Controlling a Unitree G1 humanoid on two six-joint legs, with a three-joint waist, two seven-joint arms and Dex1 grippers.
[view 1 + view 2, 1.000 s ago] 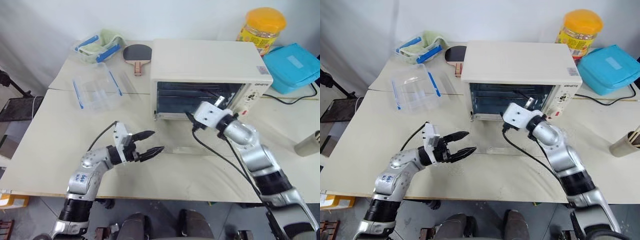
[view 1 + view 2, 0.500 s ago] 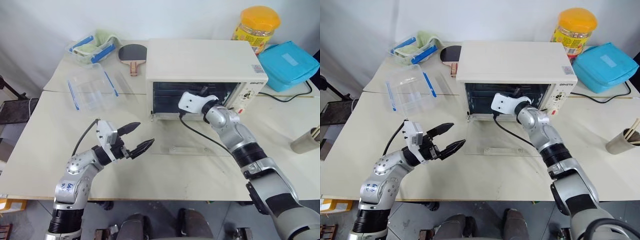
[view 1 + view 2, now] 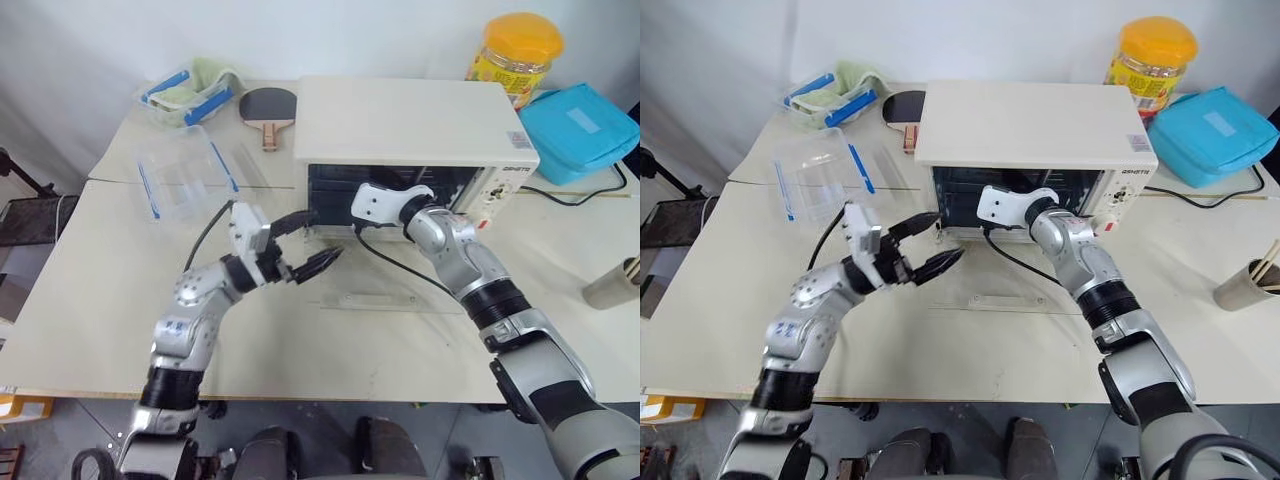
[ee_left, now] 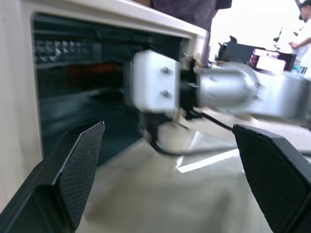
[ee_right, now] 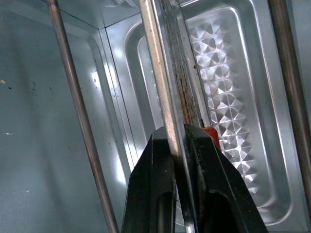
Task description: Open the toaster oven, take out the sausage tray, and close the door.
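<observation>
The right end effector [image 5: 179,141], clamped on the sausage tray [image 5: 171,87] edge, reaches into the middle of the toaster oven [image 3: 1035,125] mouth, leaving its left part free, with the door [image 3: 1005,290] flat on the worktop [image 3: 730,270] below.

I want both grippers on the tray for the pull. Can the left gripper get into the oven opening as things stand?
Probably yes. The door lies flat, the left gripper hangs open at the opening's left side, and the right gripper, inside, grips the sausage tray rim further right.
</observation>
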